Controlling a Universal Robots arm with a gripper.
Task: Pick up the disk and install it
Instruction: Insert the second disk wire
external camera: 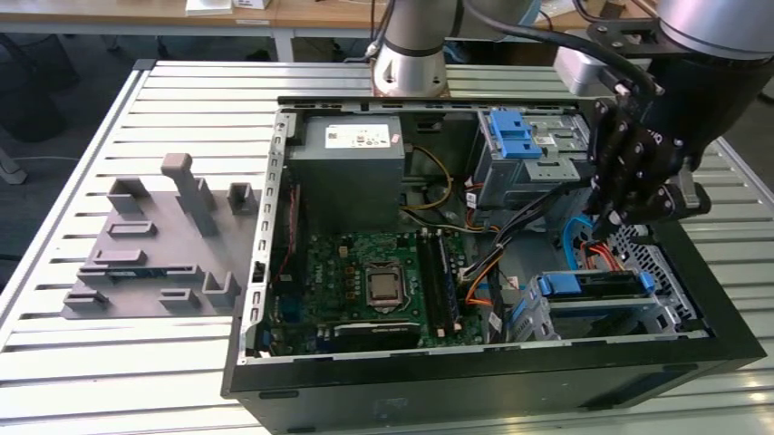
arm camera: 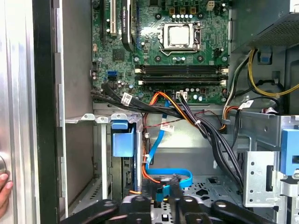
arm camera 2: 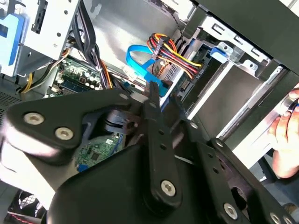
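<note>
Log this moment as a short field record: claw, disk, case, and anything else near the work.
claw: black claw hanging over the open computer case, above the blue flat cable
disk: sits in the drive cage at the case's front corner, blue rail showing; claw not touching it
case: open tower lying on its side on the slatted table
motherboard: exposed, processor uncovered
other: grey fixture on the table at the exterior view's left; a person's hand beside the case

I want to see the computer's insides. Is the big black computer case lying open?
Yes. In the exterior view the black computer case lies open, showing the green motherboard inside.
</note>
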